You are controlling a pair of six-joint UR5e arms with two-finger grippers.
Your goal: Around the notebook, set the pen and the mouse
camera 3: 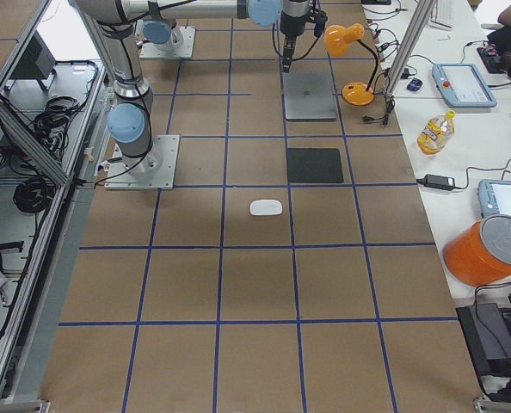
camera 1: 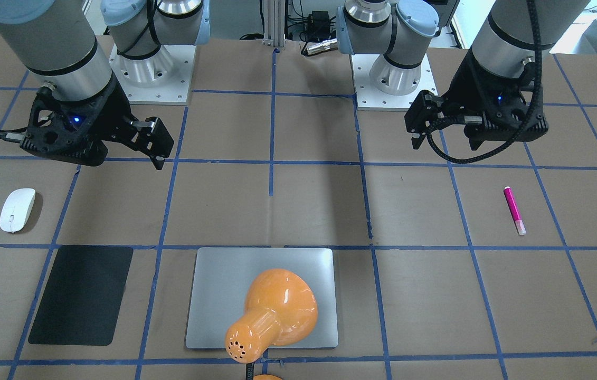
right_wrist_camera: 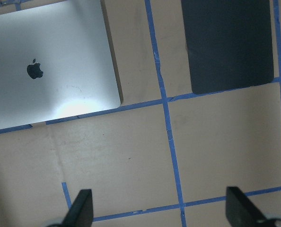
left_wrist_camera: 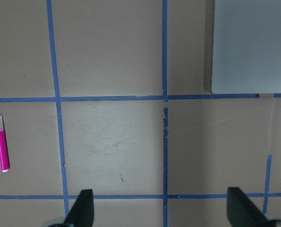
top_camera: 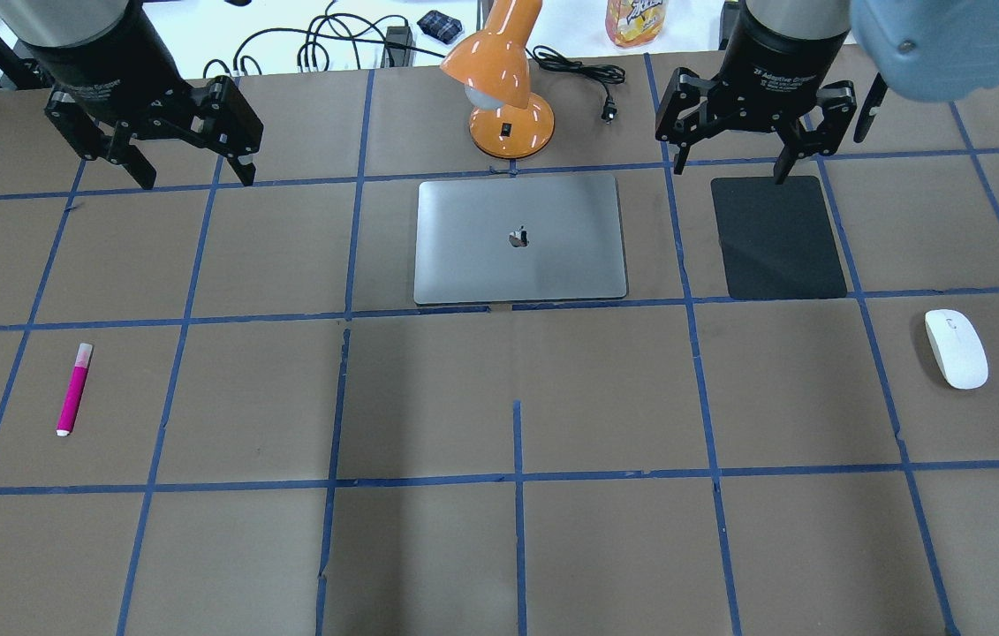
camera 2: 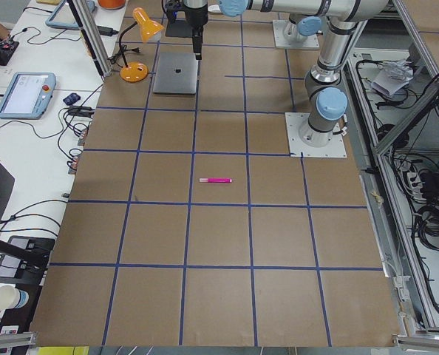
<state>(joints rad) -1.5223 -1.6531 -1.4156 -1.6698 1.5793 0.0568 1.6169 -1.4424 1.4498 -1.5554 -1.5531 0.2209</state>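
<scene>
The magenta pen (top_camera: 74,389) lies flat on the brown table at the left and shows at the left edge of the left wrist view (left_wrist_camera: 2,143). On the right side rests the white mouse (top_camera: 956,348). The silver notebook (top_camera: 518,237) sits closed at the far centre. My left gripper (top_camera: 197,177) hangs open above the table, beyond the pen and left of the notebook, holding nothing. My right gripper (top_camera: 730,170) hangs open over bare table near a black mat (top_camera: 777,237), also holding nothing.
An orange desk lamp (top_camera: 503,88) stands just beyond the notebook, its head leaning over it in the front-facing view (camera 1: 272,314). The black mat lies between notebook and mouse. Blue tape lines grid the table. Cables and a bottle (top_camera: 636,19) lie past the far edge.
</scene>
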